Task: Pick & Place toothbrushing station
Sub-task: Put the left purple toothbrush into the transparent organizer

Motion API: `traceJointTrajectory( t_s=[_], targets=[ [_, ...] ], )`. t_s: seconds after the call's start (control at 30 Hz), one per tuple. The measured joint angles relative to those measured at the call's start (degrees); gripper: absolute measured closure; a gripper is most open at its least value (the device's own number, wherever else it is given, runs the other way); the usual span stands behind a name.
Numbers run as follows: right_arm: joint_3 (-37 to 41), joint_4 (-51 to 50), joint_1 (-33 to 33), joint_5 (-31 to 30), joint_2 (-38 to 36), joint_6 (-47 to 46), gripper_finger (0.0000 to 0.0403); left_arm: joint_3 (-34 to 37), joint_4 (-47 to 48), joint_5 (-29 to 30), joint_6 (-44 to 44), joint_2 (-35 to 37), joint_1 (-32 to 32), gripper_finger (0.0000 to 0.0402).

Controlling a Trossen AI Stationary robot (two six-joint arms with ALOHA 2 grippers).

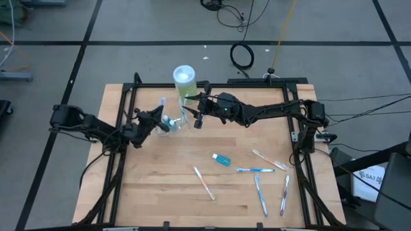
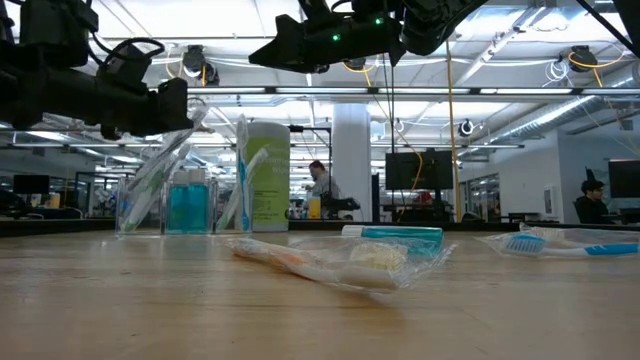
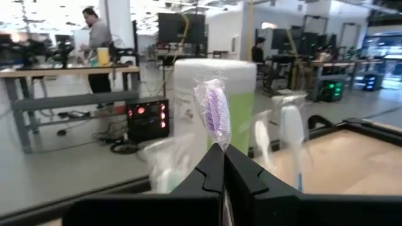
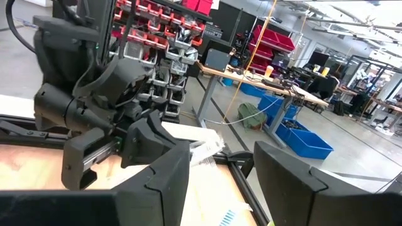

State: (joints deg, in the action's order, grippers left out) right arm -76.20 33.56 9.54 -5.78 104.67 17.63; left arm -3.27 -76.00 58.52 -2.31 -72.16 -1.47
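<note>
Tabletop (image 1: 160, 192): pale, light-brown wood grain in butcher-block strips, bordered by a black frame. Left tool (image 1: 154, 119) and right tool (image 1: 198, 118): matte black, as are both arms. Tall container (image 1: 183, 80): light green body with white lid; in the low view it shows a white band above green. Clear cup (image 2: 170, 205): colourless, transparent plastic. Tube in the cup (image 2: 188, 203): turquoise blue. Tube lying on the tabletop (image 1: 221, 159): blue with a white cap. Loose toothbrushes: one white with orange (image 1: 204, 183), three blue and white (image 1: 255, 170), one pale (image 1: 270, 160), all in clear wrappers. Wrapped brush head at the left tool (image 3: 217, 116): purple under clear film. Floor: grey with dark lines.
</note>
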Motion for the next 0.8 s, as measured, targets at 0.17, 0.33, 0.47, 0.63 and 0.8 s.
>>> traceJointTrajectory(
  t_s=[0.17,0.33,0.47,0.63,0.8],
  targets=[
    [0.0,0.0,0.0,0.0,0.0,0.0,0.0234,0.0,4.6,6.1,4.7,0.0,-2.6,0.0401],
    [0.0,0.0,0.0,0.0,0.0,0.0,0.0234,0.0,9.1,8.0,9.0,0.0,-3.8,0.0401],
    [0.0,0.0,0.0,0.0,0.0,0.0,0.0234,0.0,11.9,8.1,12.6,0.0,-4.3,0.0399],
    [0.0,0.0,0.0,0.0,0.0,0.0,0.0234,0.0,12.5,11.0,13.0,0.0,-5.4,0.0389],
    [0.0,-0.1,0.0,0.0,0.0,0.0,0.0234,0.0,12.4,12.7,12.6,0.2,-7.2,0.0369]
  ],
)
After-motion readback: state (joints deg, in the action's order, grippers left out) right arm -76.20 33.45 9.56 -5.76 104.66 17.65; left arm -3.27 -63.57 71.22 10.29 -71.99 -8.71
